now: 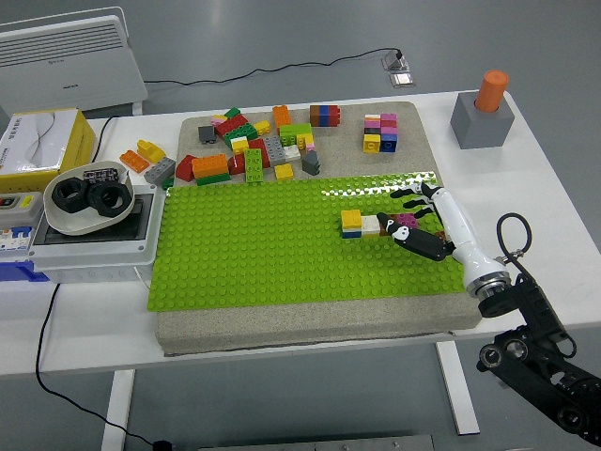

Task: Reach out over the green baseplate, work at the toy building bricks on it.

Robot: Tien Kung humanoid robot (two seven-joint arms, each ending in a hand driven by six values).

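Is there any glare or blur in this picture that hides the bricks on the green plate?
Head view: a bright glare strip whitens the green studded baseplate's far right edge. The small row of yellow, white and pink bricks is sharp. The right hand shows no motion blur. Shadows are soft.

Open studs: the green baseplate (244,254) lies bare left of and before the short brick row (376,224).
Right edge: the right hand (421,222) rests beside that row.
Far edge: the loose brick pile (254,150) and stacked block (380,132) line it.
Left border: the grey box (94,235) stands alongside.
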